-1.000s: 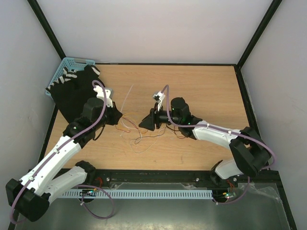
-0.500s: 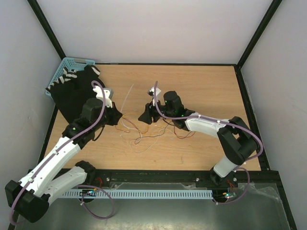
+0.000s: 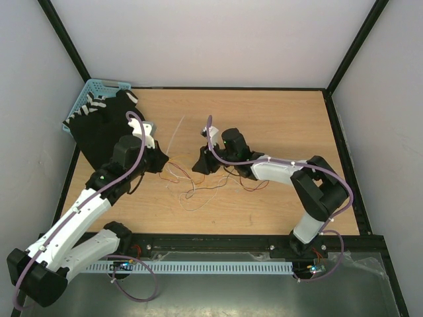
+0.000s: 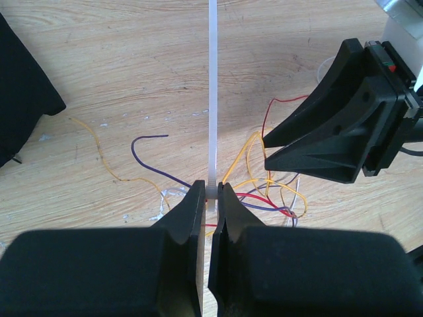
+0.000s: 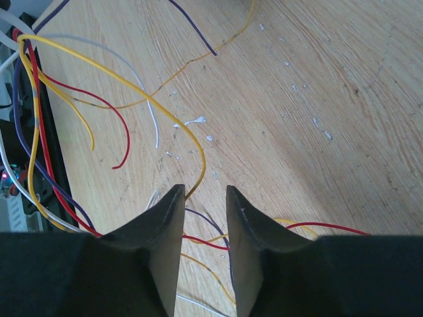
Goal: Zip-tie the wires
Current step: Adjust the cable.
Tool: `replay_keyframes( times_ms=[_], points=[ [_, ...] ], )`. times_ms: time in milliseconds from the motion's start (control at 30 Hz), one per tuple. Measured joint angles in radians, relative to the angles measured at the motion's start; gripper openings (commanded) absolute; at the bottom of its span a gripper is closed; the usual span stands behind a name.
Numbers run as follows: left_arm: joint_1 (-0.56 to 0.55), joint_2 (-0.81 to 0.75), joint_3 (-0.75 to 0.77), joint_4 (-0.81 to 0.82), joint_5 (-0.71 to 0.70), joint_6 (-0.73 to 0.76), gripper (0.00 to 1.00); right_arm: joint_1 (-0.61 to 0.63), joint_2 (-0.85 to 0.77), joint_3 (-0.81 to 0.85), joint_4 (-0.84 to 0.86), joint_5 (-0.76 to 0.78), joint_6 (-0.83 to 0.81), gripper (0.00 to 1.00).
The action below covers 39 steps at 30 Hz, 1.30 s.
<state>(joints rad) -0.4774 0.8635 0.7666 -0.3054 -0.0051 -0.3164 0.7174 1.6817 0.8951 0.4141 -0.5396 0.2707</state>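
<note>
Left wrist view: the left gripper is clamped on the near end of the zip tie, which runs straight away across the table. Just past its tips, the wires lie tangled on the wood. To the right, the right gripper points into the tangle, its 2 fingers slightly parted with nothing between them.

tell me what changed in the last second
The right arm drew in leftward, its elbow folding toward the middle. The right gripper edged slightly toward the far side, open above the wires. Nothing was grasped or released. The left gripper stayed shut on the zip tie, and the wires lie as before.
</note>
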Motion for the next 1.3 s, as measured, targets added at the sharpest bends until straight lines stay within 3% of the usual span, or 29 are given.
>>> replay_keyframes(
  times_ms=[267,633,667,733,833,1300],
  points=[
    [0.000,0.000,0.000,0.000,0.002,-0.001,0.00,0.000,0.009,0.000,0.013,-0.029,0.016,0.01],
    [-0.002,0.026,0.000,0.001,0.002,-0.002,0.00,0.007,-0.005,0.041,-0.010,-0.047,0.014,0.00],
    [-0.002,0.028,0.000,0.001,0.002,-0.002,0.00,0.008,-0.009,0.044,-0.013,-0.046,0.013,0.01],
    [-0.002,0.028,0.000,0.001,0.001,-0.002,0.00,0.010,-0.019,0.045,-0.024,-0.039,0.004,0.21],
    [-0.002,0.028,0.000,0.002,0.001,-0.002,0.00,0.010,-0.034,0.045,-0.052,-0.019,-0.010,0.36],
    [-0.002,0.026,0.000,0.004,0.002,-0.002,0.00,0.017,-0.031,0.044,-0.065,-0.029,-0.010,0.48]
  ],
)
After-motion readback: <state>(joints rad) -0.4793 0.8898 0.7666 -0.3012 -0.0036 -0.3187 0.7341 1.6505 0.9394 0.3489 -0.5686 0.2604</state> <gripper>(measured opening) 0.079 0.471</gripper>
